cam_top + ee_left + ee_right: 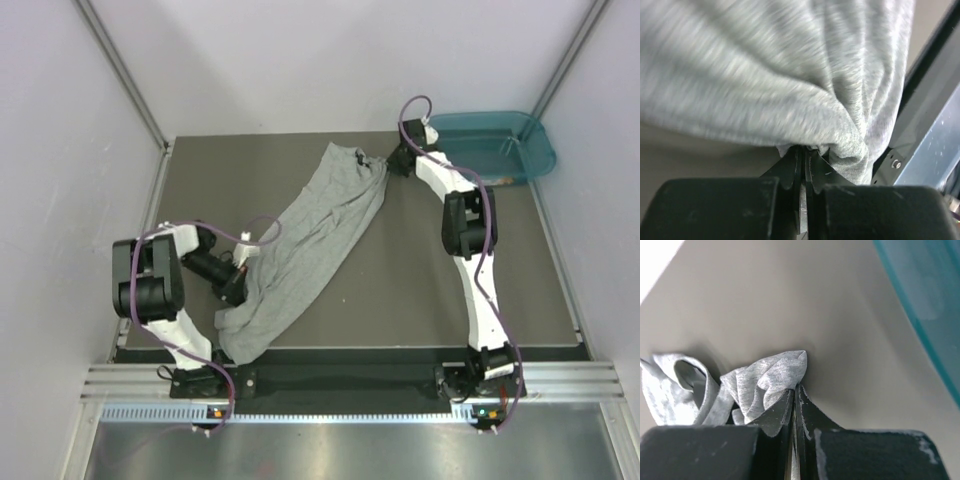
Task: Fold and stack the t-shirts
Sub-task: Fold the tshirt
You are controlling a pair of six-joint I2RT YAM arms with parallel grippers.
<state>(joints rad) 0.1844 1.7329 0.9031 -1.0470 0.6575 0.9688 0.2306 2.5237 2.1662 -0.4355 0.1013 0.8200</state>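
T-shirt (312, 235) between left claw (804, 155), right claw (794, 390)

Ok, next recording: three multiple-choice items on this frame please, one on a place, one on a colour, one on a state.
1. Where is the teal tub? A near left corner; B far right corner; C centre.
2. What colour is the t-shirt? A heather grey; B teal; C black.
3. The right claw is: A open; B shut on the t-shirt; C inside the tub.
Key: B, the top view shows it far right; A, light grey fabric throughout; B, its jaws pinch a fabric corner.
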